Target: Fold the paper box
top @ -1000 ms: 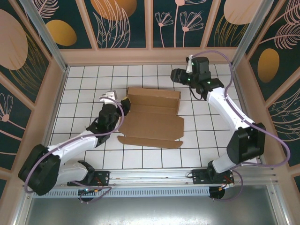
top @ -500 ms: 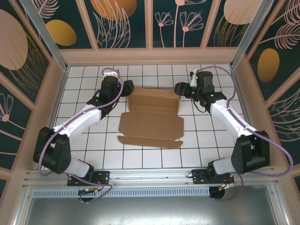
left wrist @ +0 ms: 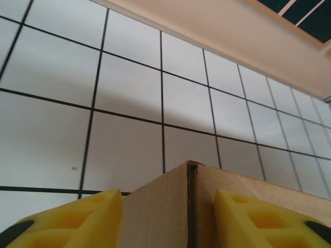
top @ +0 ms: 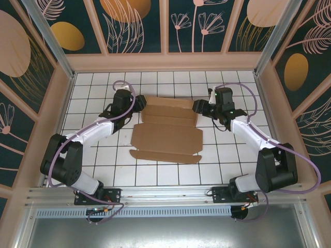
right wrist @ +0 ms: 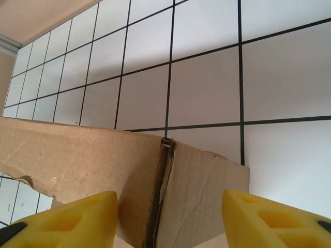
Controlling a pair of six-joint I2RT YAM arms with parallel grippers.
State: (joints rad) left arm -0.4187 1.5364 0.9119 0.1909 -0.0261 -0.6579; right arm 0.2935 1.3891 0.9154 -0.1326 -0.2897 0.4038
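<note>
The paper box (top: 165, 135) is a brown cardboard sheet lying mid-table, its back wall standing up and a front flap flat on the tiles. My left gripper (top: 138, 105) is at the back-left corner and my right gripper (top: 199, 107) at the back-right corner. In the left wrist view the gripper (left wrist: 168, 221) straddles the upright corner crease of the box (left wrist: 155, 206), jaws apart. In the right wrist view the gripper (right wrist: 170, 221) likewise has the frayed corner of the box (right wrist: 77, 150) between its open yellow fingers (right wrist: 274, 219).
White tiled table (top: 93, 93) with a raised wooden border (top: 165, 62) at the back and sides. A metal rail (top: 165, 194) runs along the near edge by the arm bases. Bare tiles lie behind and beside the box.
The left arm shifted a little at the box's back-left corner. The right arm came down to the back-right corner. Both pairs of jaws have narrowed.
</note>
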